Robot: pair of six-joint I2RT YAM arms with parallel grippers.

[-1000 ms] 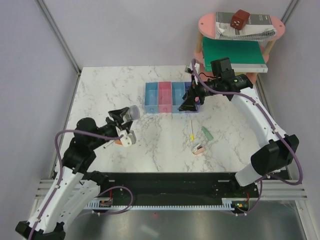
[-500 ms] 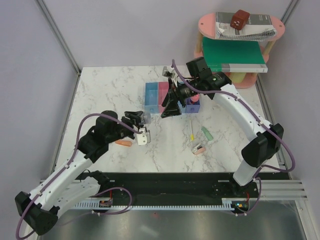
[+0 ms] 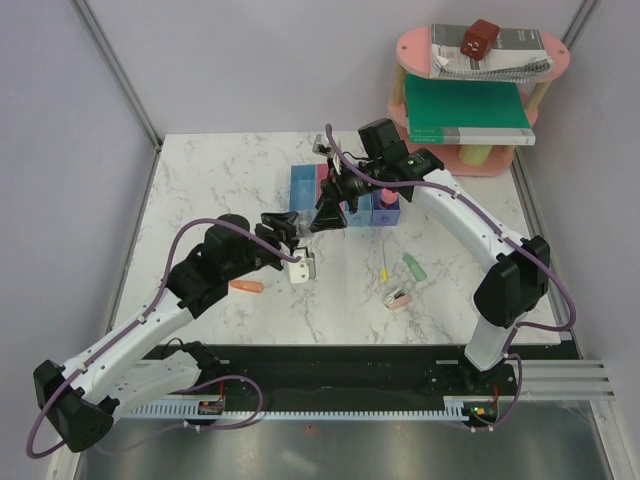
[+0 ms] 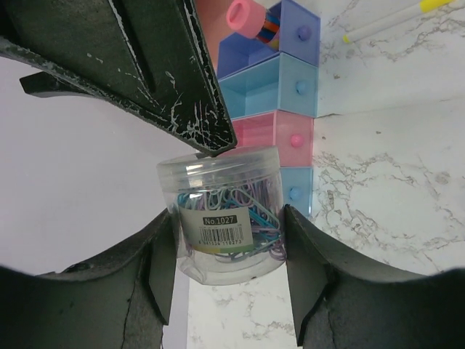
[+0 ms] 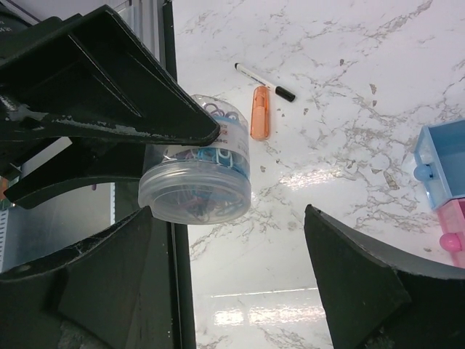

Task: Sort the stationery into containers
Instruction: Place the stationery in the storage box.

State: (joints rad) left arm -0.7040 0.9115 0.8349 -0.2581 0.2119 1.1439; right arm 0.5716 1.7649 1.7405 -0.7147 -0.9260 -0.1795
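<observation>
I read the left gripper [image 4: 229, 217] clamped on the clear paper-clip jar [image 4: 227, 190], held aloft at 7 o'clock from the bin row [image 4: 290, 94] | right gripper [image 5: 229, 212] - jaws wide apart, one finger by the jar's lid | pink cylinder [image 4: 243, 14] stands in the dark blue bin [image 4: 299, 33] | orange stick [image 5: 260, 113] and black pen [image 5: 265, 82] lie on the marble table [image 3: 200, 190], 8 o'clock from the jar
</observation>
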